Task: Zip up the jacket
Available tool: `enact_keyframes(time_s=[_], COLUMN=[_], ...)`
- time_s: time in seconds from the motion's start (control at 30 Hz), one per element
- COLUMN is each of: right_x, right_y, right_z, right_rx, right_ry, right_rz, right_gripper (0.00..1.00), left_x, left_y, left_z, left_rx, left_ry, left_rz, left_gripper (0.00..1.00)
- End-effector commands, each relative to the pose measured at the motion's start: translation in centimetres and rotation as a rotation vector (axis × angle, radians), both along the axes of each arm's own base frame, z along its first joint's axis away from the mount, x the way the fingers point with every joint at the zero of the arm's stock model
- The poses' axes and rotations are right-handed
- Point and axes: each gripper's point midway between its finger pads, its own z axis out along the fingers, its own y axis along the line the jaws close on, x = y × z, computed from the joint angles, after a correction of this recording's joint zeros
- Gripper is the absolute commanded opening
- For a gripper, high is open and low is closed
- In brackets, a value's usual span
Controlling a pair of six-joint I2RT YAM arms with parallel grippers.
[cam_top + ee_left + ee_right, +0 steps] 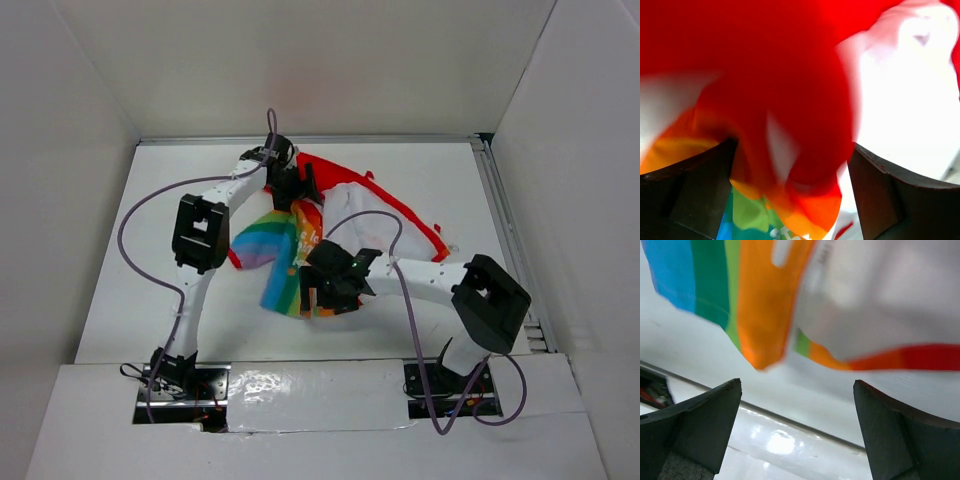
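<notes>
Left tool (794, 145): fingers spread wide, with red and orange cloth of the jacket (265, 245) bunched between them at the collar end, toward 12 o'clock. Right tool (797, 384): fingers spread, nothing between them; the striped hem hangs just beyond. The jacket lies rumpled at mid-desk (120, 320). Step in hand, by judgement: straightening the garment to align its front edges. The next move calls for locating the slider at the hem. No zipper part is discernible, and the left wrist view is blurred.
</notes>
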Motion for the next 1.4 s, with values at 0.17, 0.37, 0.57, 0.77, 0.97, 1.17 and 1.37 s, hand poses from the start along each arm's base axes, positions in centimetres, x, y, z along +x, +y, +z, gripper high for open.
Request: enact_keyframes(time_s=[0.17,0.37,0.57,0.77,0.97,1.17,1.37], right_x=[6.9,9.3,9.1,8.2,10.2,11.1,12.2], right_y=[-3.8,-16.8,-29.3,-35.9,-36.7,-35.1,-35.2], right_z=[10.0,8.3,4.3,1.5,0.1,-1.5,-2.2], right_rx=[0.085,0.007,-0.107,-0.123,-0.031,-0.032,-0.069], right_ry=[-0.243,-0.258,-0.198,-0.12,-0.087,-0.058,-0.047], right_rz=[-0.209,-0.579,-0.946,-1.149,-1.144,-1.076,-1.081], right_gripper=[1.0,1.0,1.0,1.0,0.99,0.91,0.76], left_x=[1.3,-3.7,-15.2,-23.5,-28.4,-29.1,-29.0], left_y=[2.0,3.8,5.7,6.7,5.7,6.1,6.8], left_z=[8.9,14.5,9.9,6.8,5.5,5.6,6.0], left_rx=[0.008,0.006,-0.016,-0.057,-0.12,-0.109,-0.075], left_ry=[-0.23,-0.324,-0.184,-0.11,-0.078,-0.101,-0.092], left_rz=[-0.065,-0.074,-0.018,0.03,-0.018,0.001,0.035], left_gripper=[0.99,0.99,0.99,0.99,0.99,0.99,0.99])
